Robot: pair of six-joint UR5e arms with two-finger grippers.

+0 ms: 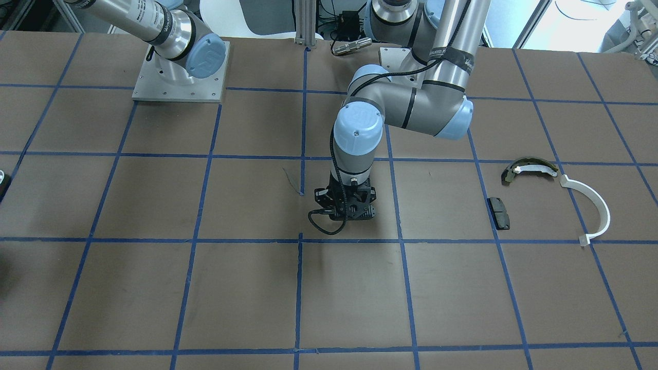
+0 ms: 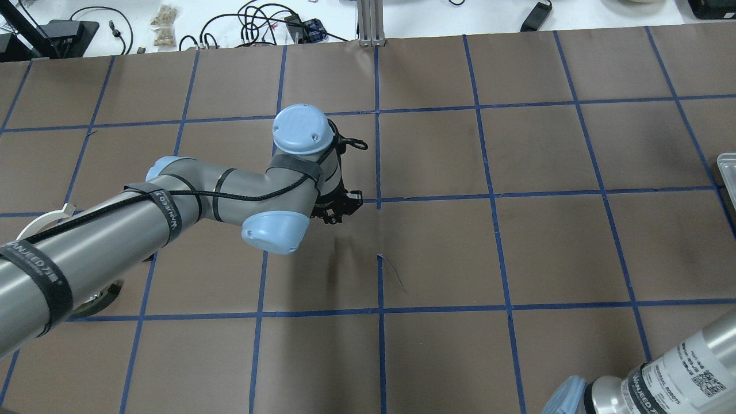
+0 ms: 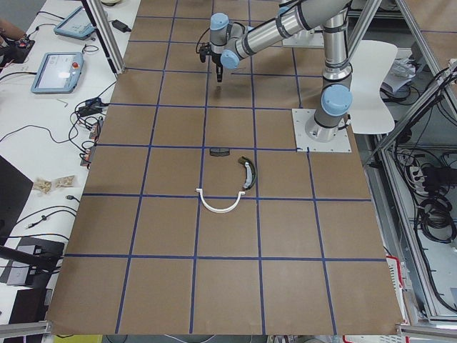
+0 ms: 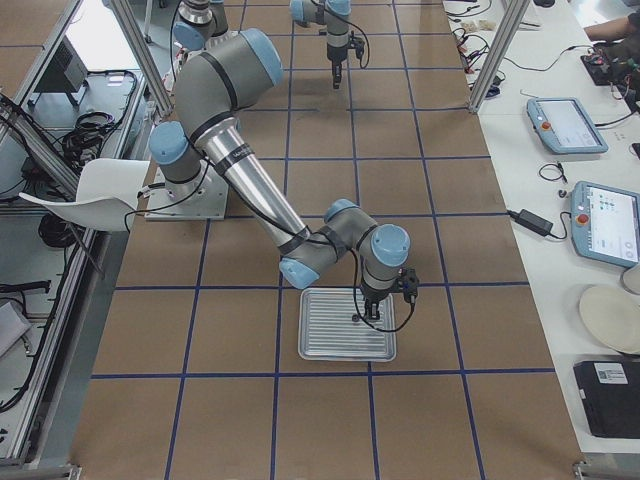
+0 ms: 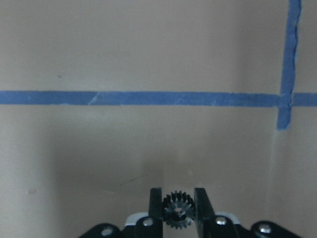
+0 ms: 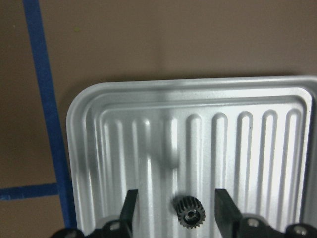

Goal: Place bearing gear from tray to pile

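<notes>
At the right of the front view the pile (image 1: 545, 167) lies spread out: black pad (image 1: 499, 213), olive shoe (image 1: 527, 164), white half-ring (image 1: 605, 210), all apart. The ribbed tray (image 6: 124, 124) holds one loose gear (image 6: 190, 213) between the right gripper's (image 6: 177, 201) wide-spread fingers, seemingly untouched. My left gripper (image 5: 178, 196) is pinched onto the bearing gear (image 5: 178, 212), bottom centre of its wrist view, over taped tabletop (image 5: 148, 49).
</notes>
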